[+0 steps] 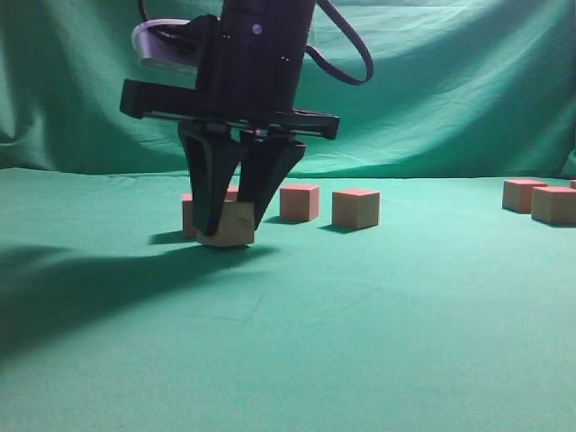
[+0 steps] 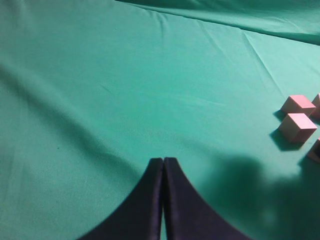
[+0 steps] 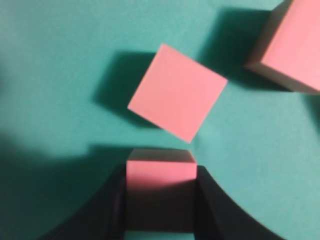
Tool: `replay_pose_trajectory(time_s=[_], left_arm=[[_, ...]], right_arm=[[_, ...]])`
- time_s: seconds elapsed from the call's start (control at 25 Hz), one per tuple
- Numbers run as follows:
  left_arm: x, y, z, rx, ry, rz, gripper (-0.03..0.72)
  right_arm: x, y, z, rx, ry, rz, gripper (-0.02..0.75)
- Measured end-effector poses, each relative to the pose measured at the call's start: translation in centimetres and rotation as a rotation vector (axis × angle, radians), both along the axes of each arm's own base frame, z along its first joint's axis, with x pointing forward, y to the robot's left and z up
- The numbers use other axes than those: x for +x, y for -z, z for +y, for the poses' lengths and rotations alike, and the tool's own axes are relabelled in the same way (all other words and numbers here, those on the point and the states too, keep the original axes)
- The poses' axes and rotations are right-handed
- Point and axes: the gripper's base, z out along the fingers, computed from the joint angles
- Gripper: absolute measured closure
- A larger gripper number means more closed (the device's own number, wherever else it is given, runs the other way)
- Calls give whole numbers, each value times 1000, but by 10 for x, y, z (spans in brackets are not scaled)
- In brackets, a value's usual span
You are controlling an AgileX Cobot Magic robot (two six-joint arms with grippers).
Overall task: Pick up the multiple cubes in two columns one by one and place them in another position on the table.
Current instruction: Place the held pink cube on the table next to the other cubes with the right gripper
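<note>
right pincer (image 1: 232, 223) clamped on a cube (image 1: 230, 225) at the tabletop (image 1: 360, 342)
the neighbour cube (image 3: 176, 92) sits just beside; a skewed lift could nudge it. left pincer (image 2: 163, 165) is pressed together.

Green cloth backdrop (image 1: 450, 81) hanging behind the scene, wrinkled and draped in soft folds, darker in shadow at far left.

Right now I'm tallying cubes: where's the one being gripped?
Exterior view, left of centre: the gripped cube sits between the right gripper jaws at table level, directly before another cube.
</note>
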Motion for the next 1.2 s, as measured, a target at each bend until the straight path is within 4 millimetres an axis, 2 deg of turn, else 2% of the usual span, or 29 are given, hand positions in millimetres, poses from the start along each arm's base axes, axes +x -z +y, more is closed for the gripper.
replay_pose_trajectory(time_s=[1.2], left_arm=[[0, 0, 0, 0, 0, 0, 688]], right_arm=[[4, 1, 2, 2, -12, -41, 476]])
